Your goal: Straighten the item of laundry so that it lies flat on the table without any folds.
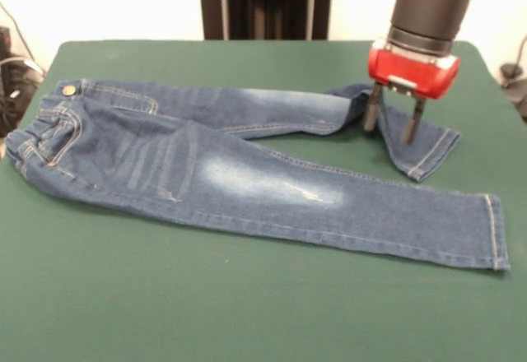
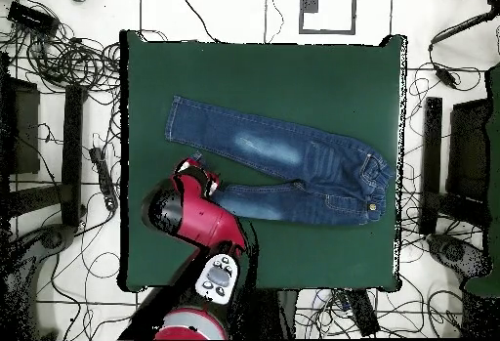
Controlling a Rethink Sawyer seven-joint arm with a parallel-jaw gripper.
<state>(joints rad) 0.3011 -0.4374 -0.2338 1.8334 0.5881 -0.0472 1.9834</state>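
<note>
The jeans [image 1: 247, 177] lie on the green table [image 1: 247, 313] with the waist and brass button at the left in the front view. The near leg lies straight out to the right. The far leg bends back on itself at its end, and its cuff [image 1: 428, 155] points toward the front. My gripper [image 1: 393, 121] hangs over that bend with its two fingers spread open and the tips at the denim; it holds nothing. In the overhead view the jeans [image 2: 293, 161] lie across the table [image 2: 293, 73]. There the red gripper head [image 2: 194, 177] covers the folded leg end.
The black pedestal [image 1: 263, 0] stands behind the table's far edge. Cables and gear [image 1: 12, 74] lie off the table's left side. In the overhead view, cables [image 2: 68, 63] and stands surround the table on the floor.
</note>
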